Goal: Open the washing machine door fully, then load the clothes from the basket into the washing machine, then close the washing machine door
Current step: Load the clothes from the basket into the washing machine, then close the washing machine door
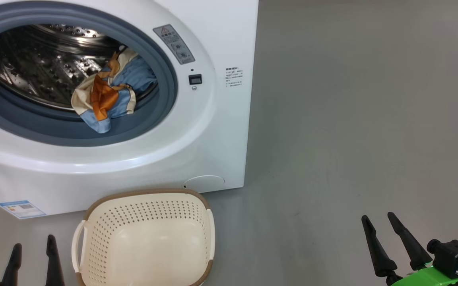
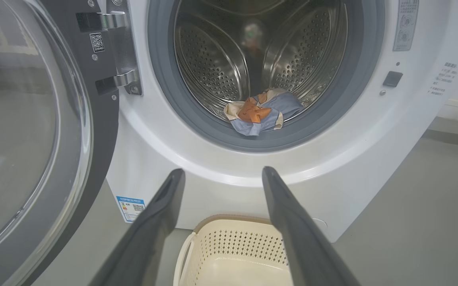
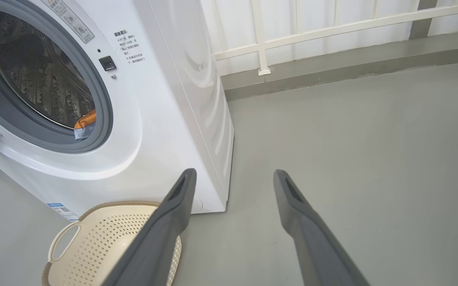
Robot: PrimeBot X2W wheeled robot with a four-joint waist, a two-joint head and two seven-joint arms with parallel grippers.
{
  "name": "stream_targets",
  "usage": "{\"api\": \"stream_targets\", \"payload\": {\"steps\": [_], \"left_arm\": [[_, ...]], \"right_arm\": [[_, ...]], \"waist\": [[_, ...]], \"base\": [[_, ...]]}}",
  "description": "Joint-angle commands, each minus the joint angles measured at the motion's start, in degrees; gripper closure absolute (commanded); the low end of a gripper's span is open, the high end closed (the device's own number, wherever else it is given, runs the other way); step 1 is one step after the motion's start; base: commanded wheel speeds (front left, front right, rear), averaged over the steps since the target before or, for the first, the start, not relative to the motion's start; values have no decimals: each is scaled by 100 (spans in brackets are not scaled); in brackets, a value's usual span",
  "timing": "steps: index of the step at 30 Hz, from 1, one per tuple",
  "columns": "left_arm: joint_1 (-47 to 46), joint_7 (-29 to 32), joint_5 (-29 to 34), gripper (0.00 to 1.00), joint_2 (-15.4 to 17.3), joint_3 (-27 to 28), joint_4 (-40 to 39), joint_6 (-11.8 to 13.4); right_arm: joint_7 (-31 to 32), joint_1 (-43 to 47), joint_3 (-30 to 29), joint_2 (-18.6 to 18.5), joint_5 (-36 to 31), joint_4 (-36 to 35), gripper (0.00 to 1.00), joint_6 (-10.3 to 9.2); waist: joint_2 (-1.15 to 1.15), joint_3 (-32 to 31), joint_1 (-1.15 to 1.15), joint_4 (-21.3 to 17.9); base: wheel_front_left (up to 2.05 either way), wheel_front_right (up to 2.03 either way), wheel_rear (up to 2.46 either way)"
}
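Both pairs of fingers (image 2: 153,226) are being held wide apart, gripping nothing: left gripper (image 1: 33,243) at seven o'clock, right gripper (image 1: 378,217) at four in the head view. The washing machine (image 1: 213,131) is being seen at eleven, the washing machine door (image 2: 102,131) standing open at its nine. The basket (image 1: 145,195), seemingly empty, is sitting at six; the clothes (image 1: 107,93) are lying at the lip of the drum (image 1: 34,63).

White washing machine (image 1: 221,131) mouth: open | blue-orange cloth bundle (image 1: 107,93) on lip | black-rimmed glass door (image 2: 34,131) flanks left | grey floor (image 1: 352,119) right: free
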Motion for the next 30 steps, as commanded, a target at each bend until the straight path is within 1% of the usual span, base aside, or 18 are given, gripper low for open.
{"api": "stream_targets", "payload": {"steps": [1, 6, 10, 18, 22, 30], "left_arm": [[-44, -32, -66, 0, 59, 181, -163, -9], [-40, -32, -95, 0, 59, 213, -128, -9], [-38, -32, -85, 0, 58, 225, -102, -9], [-32, -32, -88, 0, 58, 229, -90, -9], [-12, -32, -132, 0, 58, 133, -161, -9], [-15, -32, -98, 0, 58, 106, -170, -9]], "right_arm": [[-69, 43, 123, -114, 8, -133, 0, 17], [-69, 72, 131, -108, 3, -137, 0, 17], [-69, 86, 138, -109, 6, -134, 0, 17], [-69, 90, 145, -116, 22, -116, 0, 17], [-69, 95, 137, -115, 29, -114, 0, 17], [-69, 103, 131, -109, 32, -119, 0, 17]], "waist": [[0, -6, 0, -2], [0, -42, 0, -10], [0, -60, 0, -15], [0, -98, 0, -13], [0, -111, 0, -2], [0, -128, 0, 24]], "base": [[0, 0, 0], [-19, 19, 0], [-78, 78, 0], [-158, 158, 0], [-162, 160, 1], [-91, 91, 0]]}}
